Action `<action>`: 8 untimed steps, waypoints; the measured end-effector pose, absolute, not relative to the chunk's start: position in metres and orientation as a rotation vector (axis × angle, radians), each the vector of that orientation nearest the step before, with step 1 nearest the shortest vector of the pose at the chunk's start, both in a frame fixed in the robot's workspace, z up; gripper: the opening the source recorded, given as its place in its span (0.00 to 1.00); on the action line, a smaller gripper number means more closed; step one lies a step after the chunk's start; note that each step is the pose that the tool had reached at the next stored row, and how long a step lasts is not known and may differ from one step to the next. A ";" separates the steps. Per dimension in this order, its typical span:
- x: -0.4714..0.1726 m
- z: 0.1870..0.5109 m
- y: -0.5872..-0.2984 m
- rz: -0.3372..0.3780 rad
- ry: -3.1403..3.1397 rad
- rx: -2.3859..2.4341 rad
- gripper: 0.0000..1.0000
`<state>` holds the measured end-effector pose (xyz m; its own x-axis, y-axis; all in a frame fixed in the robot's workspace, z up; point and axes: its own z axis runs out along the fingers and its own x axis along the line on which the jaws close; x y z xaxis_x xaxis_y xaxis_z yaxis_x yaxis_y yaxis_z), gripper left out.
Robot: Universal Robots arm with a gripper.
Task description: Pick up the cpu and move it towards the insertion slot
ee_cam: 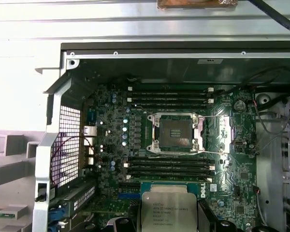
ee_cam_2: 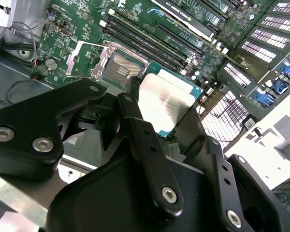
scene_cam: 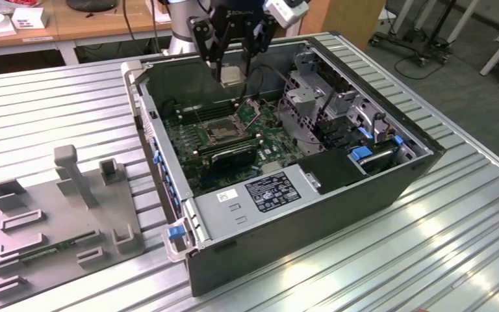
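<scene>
While the gripper (scene_cam: 230, 73) is hanging above the open computer case (scene_cam: 405, 175), the carrying step is the one in hand: the cpu (ee_cam_2: 166, 101) is already lifted and is being held in the air over the green motherboard (scene_cam: 232, 140). The insertion slot (ee_cam: 175, 132) is lying open near it, its dark centre uncovered, and the chip is not yet over it in the first wrist view. I am judging that a short travel and a careful squaring with the silver frame are needed. The fingers (ee_cam_2: 140, 130) are closing narrowly on the chip's two edges.
</scene>
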<state>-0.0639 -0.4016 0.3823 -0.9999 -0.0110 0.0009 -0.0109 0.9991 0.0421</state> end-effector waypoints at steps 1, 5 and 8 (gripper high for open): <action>-0.064 0.382 -0.401 -0.066 -3.140 0.017 0.54; -0.064 0.382 -0.400 -0.065 -3.140 0.017 0.54; -0.064 0.382 -0.400 -0.064 -3.140 0.017 0.54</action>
